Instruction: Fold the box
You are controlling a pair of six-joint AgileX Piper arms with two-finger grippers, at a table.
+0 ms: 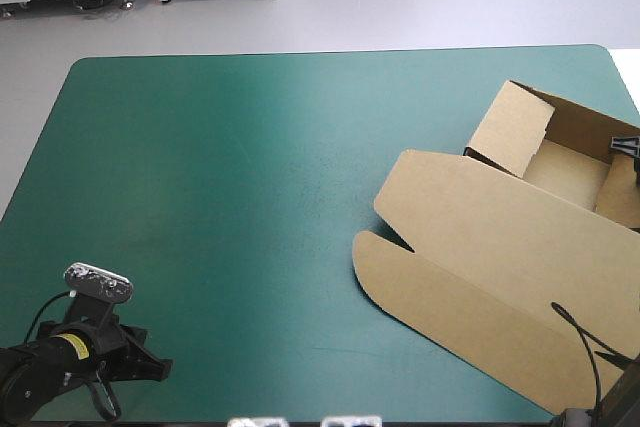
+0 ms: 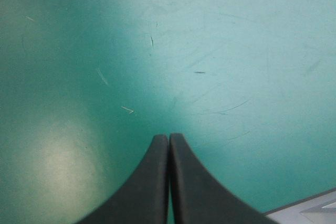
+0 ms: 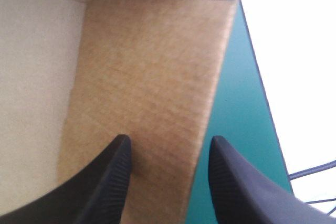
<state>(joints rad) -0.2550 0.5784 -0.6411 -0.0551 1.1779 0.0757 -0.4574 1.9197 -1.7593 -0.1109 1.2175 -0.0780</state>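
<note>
On the right side of the counter (image 1: 230, 207) lies the brown box (image 1: 470, 247), tray walls partly raised, lid flat toward the middle; our right hand (image 3: 169, 142) stands released astride one side wall's edge, placed, we judge, to tuck it. Our left hand (image 2: 169, 139) hovers clenched, empty, over bare teal-green cover (image 2: 220, 51), and the box's right end is cut off.

Lab, teal-green work table (image 1: 250, 197), grey floor (image 1: 400, 7)
</note>
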